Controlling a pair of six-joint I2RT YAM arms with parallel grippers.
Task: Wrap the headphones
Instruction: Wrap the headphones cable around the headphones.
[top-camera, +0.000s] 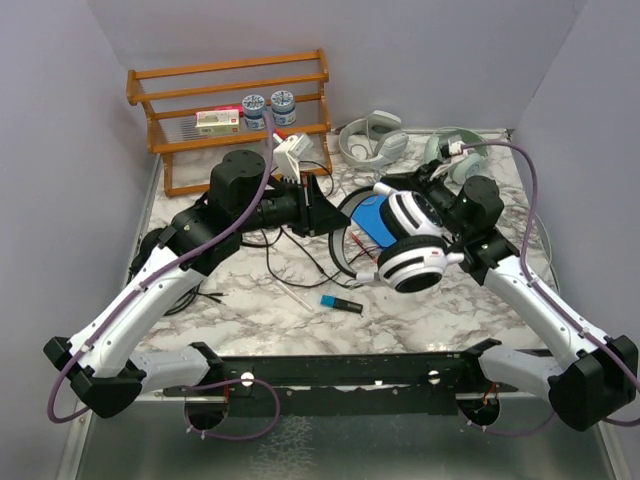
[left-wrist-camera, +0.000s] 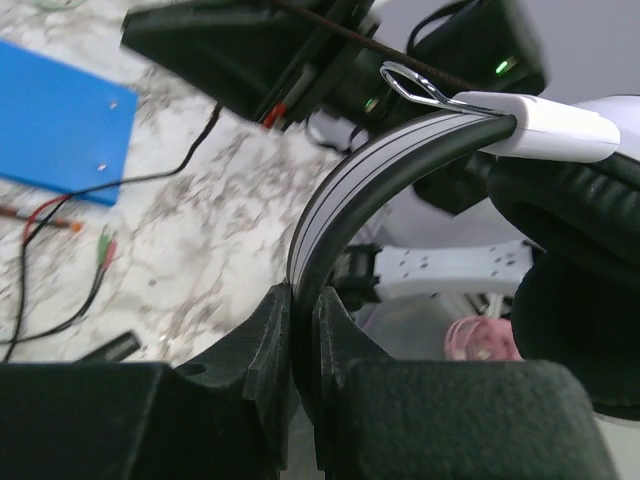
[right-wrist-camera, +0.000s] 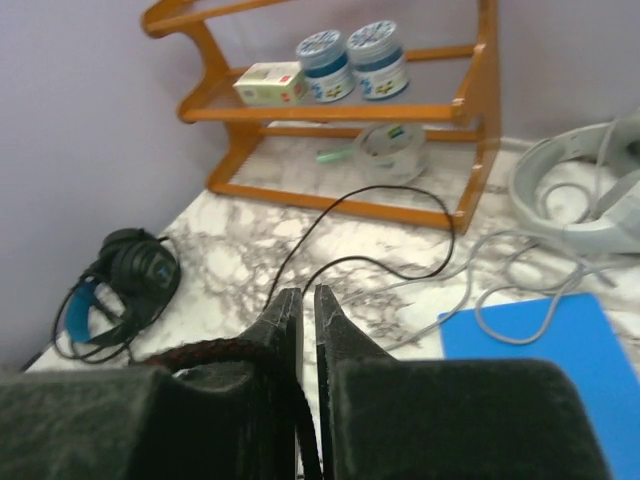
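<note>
Top external view: marble table (top-camera: 260, 310), with a wooden rack (top-camera: 230, 68) at the far left.

White-and-black headphones (top-camera: 412, 262) are up off the table at centre-right, between the two arms. Pale grey pair (top-camera: 358, 147) lies at the back, near the rack. Black pair (right-wrist-camera: 125, 275) lies by the left wall, well apart. Blue board (right-wrist-camera: 540, 350) lies flat on the table, just beside the raised pair.

Left gripper (left-wrist-camera: 305, 300): fingers clamped on the headband (left-wrist-camera: 335, 200), one pad on each flat side. The grip looks square.

Right gripper (right-wrist-camera: 307, 305): fingers nearly together, with the braided cable (right-wrist-camera: 210, 350) running down into the slit between them. Cannot tell whether it is pinched or loose.

Handling, as judged:
- **Headband:** springy but stiff enough to carry the load. It is smooth plastic and may pivot in the jaws, since the ear cup (left-wrist-camera: 580, 260) hangs off to one side.
- **Cups:** padded and soft, so a poor place to hold.
- **Cable:** thin, limp and light, and the braid gives some friction.
- **Where to hold:** keep the band as the anchor and take the cable along its free run. Avoid sharp pulls where it enters the cup.
</note>
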